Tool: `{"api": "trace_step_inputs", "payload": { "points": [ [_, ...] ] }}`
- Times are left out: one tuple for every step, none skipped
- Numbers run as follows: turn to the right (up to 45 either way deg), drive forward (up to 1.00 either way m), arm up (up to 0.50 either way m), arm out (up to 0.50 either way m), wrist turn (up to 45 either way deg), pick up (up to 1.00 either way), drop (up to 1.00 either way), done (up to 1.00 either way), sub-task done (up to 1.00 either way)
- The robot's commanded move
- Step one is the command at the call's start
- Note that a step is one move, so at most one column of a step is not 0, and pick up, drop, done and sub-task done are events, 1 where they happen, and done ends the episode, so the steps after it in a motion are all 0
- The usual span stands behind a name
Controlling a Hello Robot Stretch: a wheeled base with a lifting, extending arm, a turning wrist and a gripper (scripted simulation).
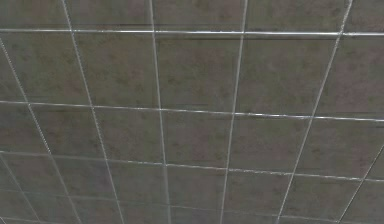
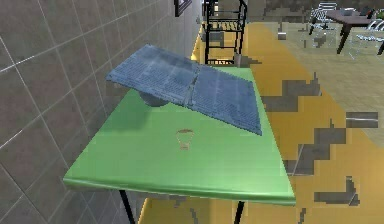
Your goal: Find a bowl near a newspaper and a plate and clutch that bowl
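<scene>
A green table stands against a tiled wall in the arm side view. A blue, cloth-like sheet lies across the table's far part. The sheet's left end is lifted over a grey rounded thing that peeks out beneath it; I cannot tell what that thing is. A small reddish-brown speck lies on the green top nearer the middle.
A grey tiled wall stands close ahead in the forward view. More tiled wall runs along the arm side view's left. A black metal frame stands beyond the table. A dark table with chairs stands at the far right. Yellow and brown patterned floor lies right of the table.
</scene>
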Motion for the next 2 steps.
{"api": "trace_step_inputs", "payload": {
  "points": [
    [0.0, 0.0, 0.5, 0.0, 0.0, 0.0, 0.0, 0.0, 0.0],
    [0.0, 0.0, 0.38, 0.0, 0.0, 0.0, 0.0, 0.0, 0.0]
  ]
}}
